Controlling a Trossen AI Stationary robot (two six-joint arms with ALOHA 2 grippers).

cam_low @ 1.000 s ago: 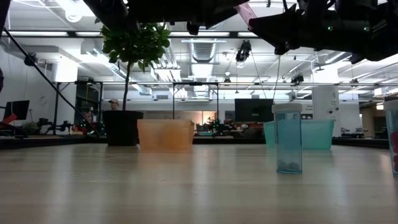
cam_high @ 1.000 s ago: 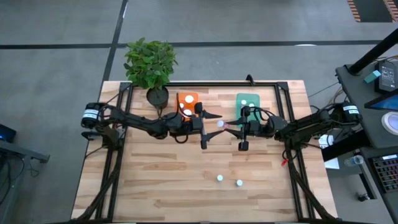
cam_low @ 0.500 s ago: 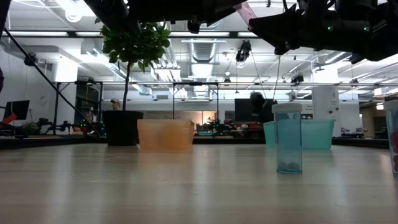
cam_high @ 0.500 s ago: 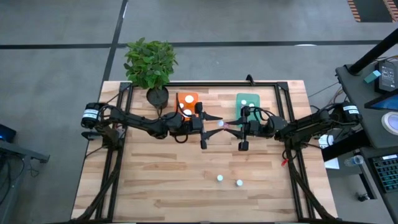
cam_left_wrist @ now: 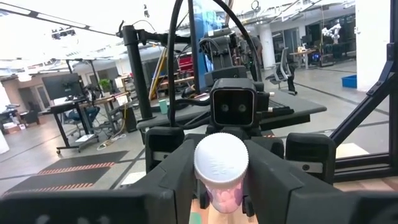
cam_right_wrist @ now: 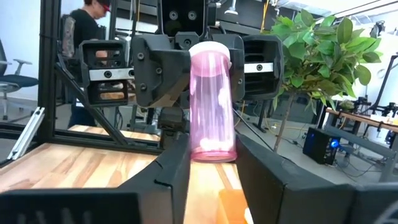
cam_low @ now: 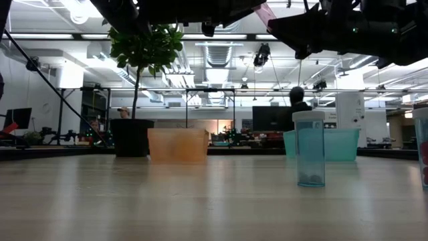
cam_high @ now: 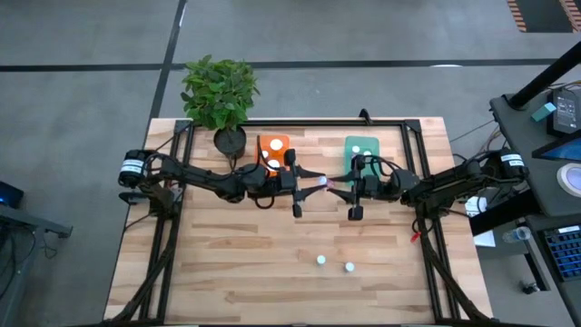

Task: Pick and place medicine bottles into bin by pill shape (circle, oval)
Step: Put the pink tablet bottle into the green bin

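Handover mid-air above the table (cam_high: pixel 272 263): left pincer (cam_high: pixel 313 181) has just clamped onto the pink bottle (cam_right_wrist: pixel 211 99) while right pincer (cam_high: pixel 338 184) eases but still clasps it, orange bin (cam_high: pixel 273 151) next.

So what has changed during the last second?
The left gripper closed its jaws onto the pink bottle, which the right gripper holds in the air. A person in the room behind walked on. Both arms and the loose bottles on the table stayed put.

L gripper (cam_high: pixel 320 181): closing on pink bottle (cam_high: pixel 321 182) | bg person (cam_low: pixel 296 98): moved right
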